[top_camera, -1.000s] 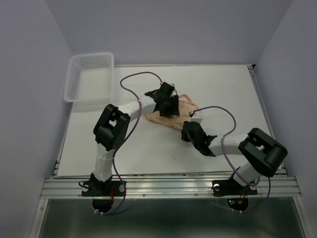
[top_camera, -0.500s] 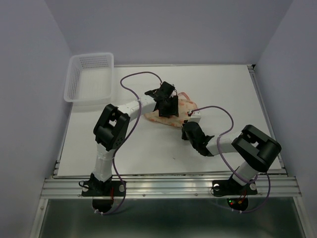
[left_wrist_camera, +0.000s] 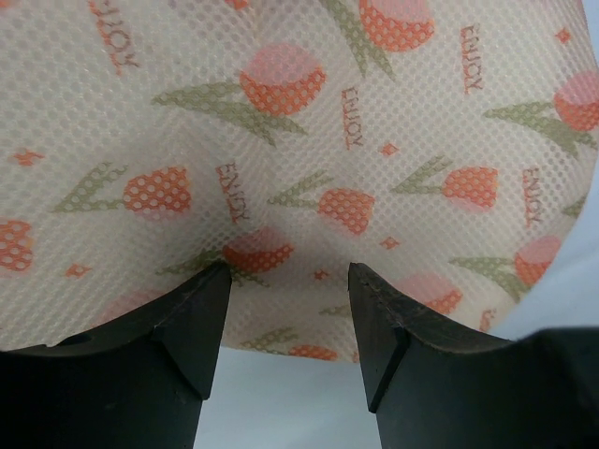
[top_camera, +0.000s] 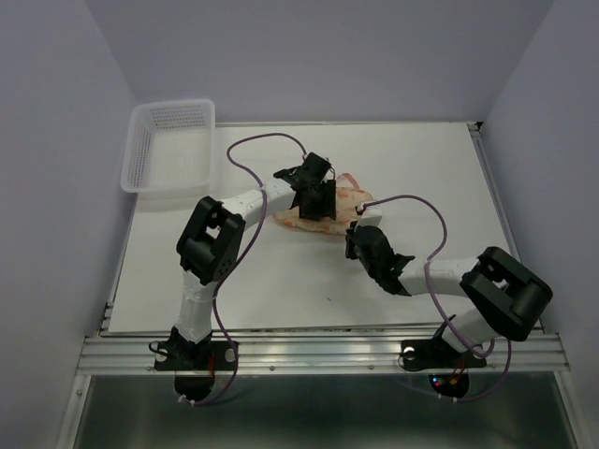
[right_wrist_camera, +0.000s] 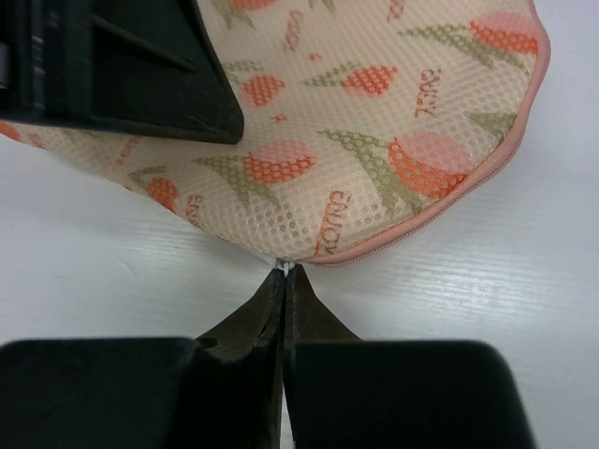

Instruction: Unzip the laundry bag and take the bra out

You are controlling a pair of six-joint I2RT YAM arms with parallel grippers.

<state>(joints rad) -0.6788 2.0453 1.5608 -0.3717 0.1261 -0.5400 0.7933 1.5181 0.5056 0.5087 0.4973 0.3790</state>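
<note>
Top external view: peanut-shaped peach mesh laundry bag [top_camera: 348, 200] with orange print lies on white table [top_camera: 421, 168], near edge lifted. Left gripper [left_wrist_camera: 285, 271] sits on top of bag, fingers spread apart, tips touching mesh, holding nothing. Right gripper [right_wrist_camera: 284, 273] at bag's near edge, fingers squeezed tight on tiny white tab [right_wrist_camera: 284, 267] by pink zipper edge. White plastic mesh basket [top_camera: 173, 117] well apart from bag, far left.

Text: "ENJOY", small orange caps, rptd
On: laundry bag [left_wrist_camera: 309, 122] mesh, btwn its tulip prints [left_wrist_camera: 281, 79]
</note>
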